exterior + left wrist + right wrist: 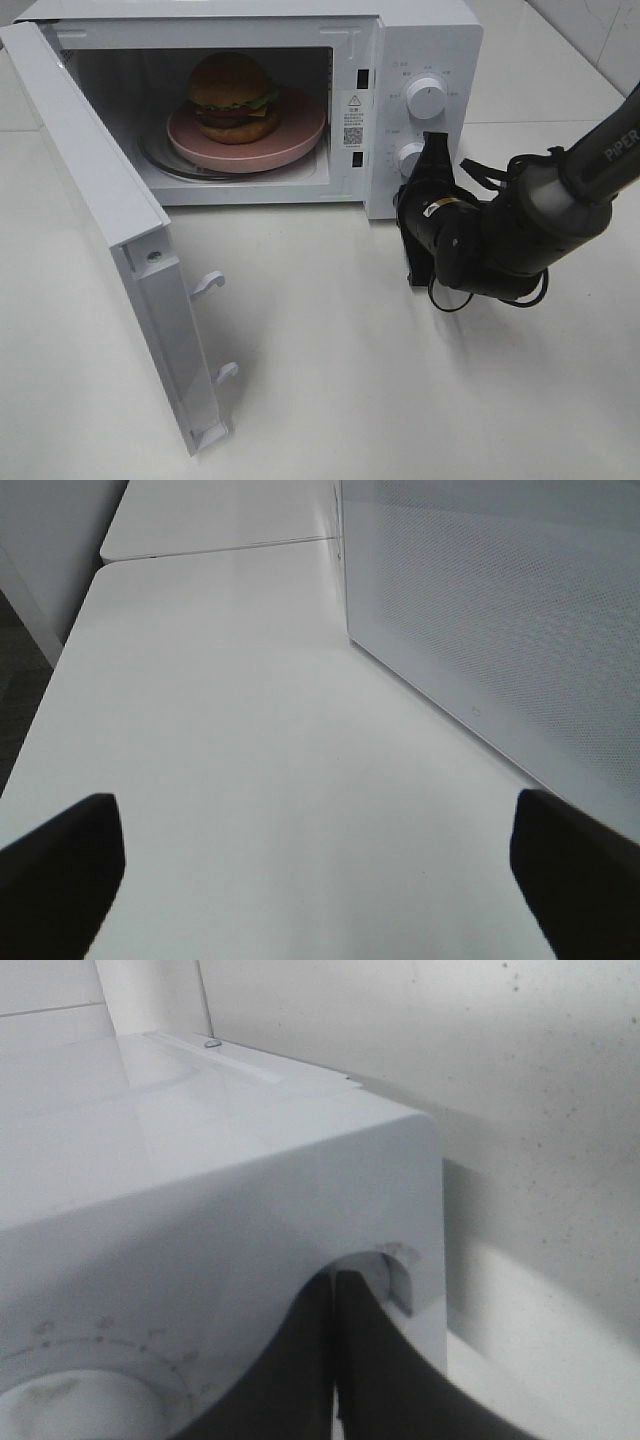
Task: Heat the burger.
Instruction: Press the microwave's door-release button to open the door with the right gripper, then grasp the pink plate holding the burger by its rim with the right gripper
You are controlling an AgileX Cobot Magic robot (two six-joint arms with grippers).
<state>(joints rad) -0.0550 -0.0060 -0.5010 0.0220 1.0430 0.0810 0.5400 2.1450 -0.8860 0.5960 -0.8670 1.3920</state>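
Loading stage of the heating task, seen from above. The burger point(232, 95) sits on a pink plate point(300, 135) on the turntable inside the white microwave point(440, 40), whose door point(90, 190) stands wide open with its two latch hooks point(208, 285) exposed. The right gripper point(433, 142) is at the control panel, just beside the lower knob point(409, 158) and below the upper knob point(426, 98). In its wrist view the dark fingers point(300, 1360) are drawn together with only a hairline seam between them, and contact with the knob cannot be confirmed. The left gripper point(320, 880) is outside the overhead view. Its wrist camera shows its fingers point(60, 860) spread far apart and holding nothing, low over the white table point(350, 350) beside the perforated outer face of the door. Likely hazards: turning a dial while the door is open would probably heat nothing. Pressed-together fingertips may slip off the round knob or nudge the whole oven. A door pushed off-line could leave the hooks unlatched or jolt the plate.
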